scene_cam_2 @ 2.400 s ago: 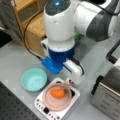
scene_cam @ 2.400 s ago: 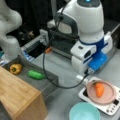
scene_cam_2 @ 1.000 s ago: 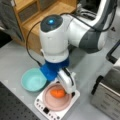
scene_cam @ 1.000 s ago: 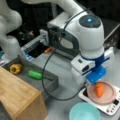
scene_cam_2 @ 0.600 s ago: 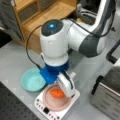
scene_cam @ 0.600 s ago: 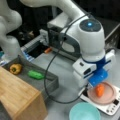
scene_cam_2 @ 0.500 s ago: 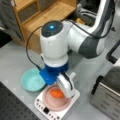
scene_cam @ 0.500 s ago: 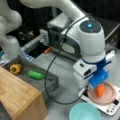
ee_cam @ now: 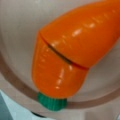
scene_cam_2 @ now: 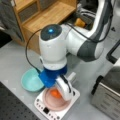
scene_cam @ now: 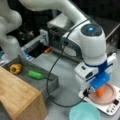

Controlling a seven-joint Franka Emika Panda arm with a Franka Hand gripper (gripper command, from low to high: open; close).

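In a front view the gripper [scene_cam: 99, 90] hangs low over the pink plate [scene_cam: 111, 96], which sits on a white scale [scene_cam: 110, 108] on the grey table [scene_cam: 66, 72]. The carrot [scene_cam: 100, 92] shows as an orange stub just under the blue camera mount; whether the fingers are spread or closed on it I cannot tell. A teal bowl [scene_cam: 85, 113] stands at about 7 o'clock from the plate, and a green pepper [scene_cam: 36, 74] and a yellow pepper [scene_cam: 15, 68] lie well apart at 9 o'clock in a grey tray [scene_cam: 51, 82].

In a front view from the opposite side the gripper [scene_cam_2: 58, 90] again covers most of the carrot [scene_cam_2: 55, 94], which lies on the plate [scene_cam_2: 51, 105] toward its 12 o'clock rim; the bowl [scene_cam_2: 31, 80] sits at 10 o'clock.

In the wrist view the carrot [ee_cam: 72, 52] fills the picture. Its long axis runs from 7 o'clock to 2 o'clock: green stem cap at 7, body narrowing toward 2. It looks like a glossy, hard plastic toy, so probably light, stiff and rather slippery. A seam crosses the body, suggesting two joined halves that might part under pull. The best hold seems across the thick part near the cap, fingers square to the axis.
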